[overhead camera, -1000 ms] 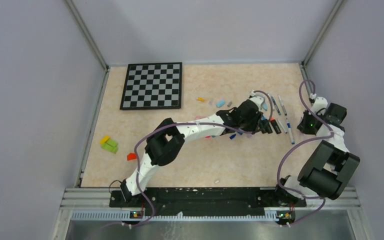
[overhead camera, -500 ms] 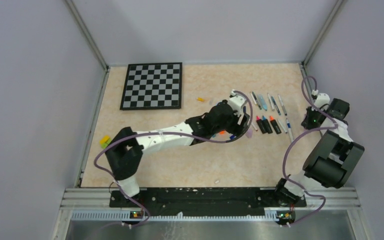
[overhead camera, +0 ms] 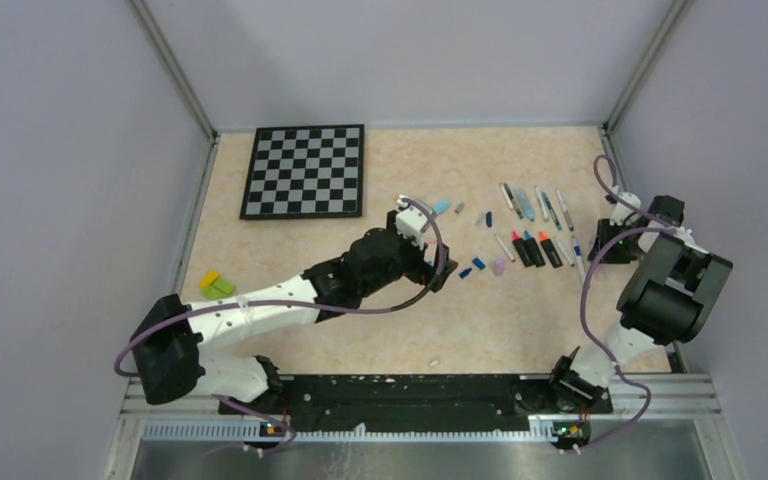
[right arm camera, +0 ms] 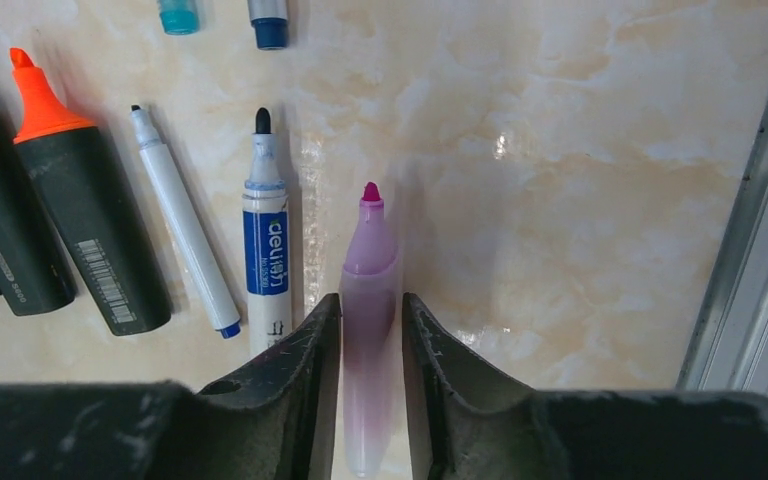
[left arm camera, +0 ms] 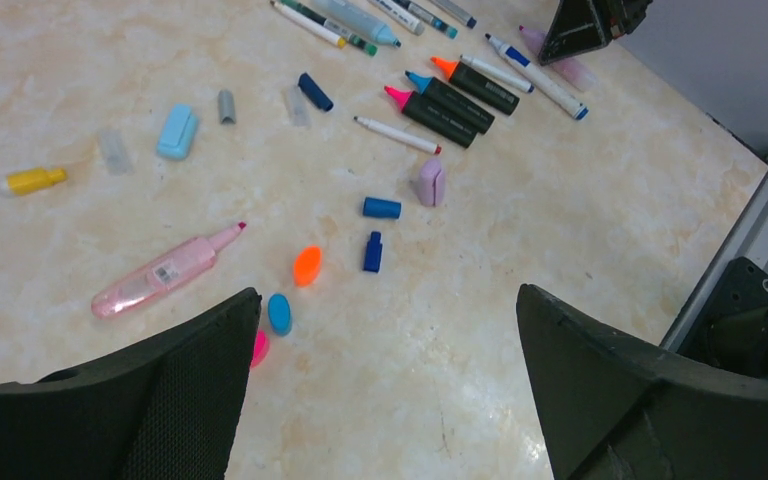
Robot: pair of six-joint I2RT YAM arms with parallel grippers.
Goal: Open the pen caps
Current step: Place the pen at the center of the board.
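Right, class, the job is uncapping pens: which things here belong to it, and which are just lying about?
Job: lilac cap, orange cap, dark blue caps, black highlighters, pink pen, purple pen.
Lying about: chessboard, yellow-green blocks.

The table (overhead camera: pixel 520 320) has a light, sandy top with pale swirls, like stone. It shines a little where the light falls on it. Plain grey-purple walls stand on three sides: the back wall (overhead camera: pixel 410 60), the left wall (overhead camera: pixel 60 200) and the right wall (overhead camera: pixel 740 130). A thin left post (overhead camera: pixel 175 70) and a thin right post (overhead camera: pixel 645 70), both metal, run up the back corners. A silver rail (overhead camera: pixel 160 395) runs along the near edge. A black-and-white checkerboard (overhead camera: pixel 305 171) lies flat at the back left. The light is soft and even.
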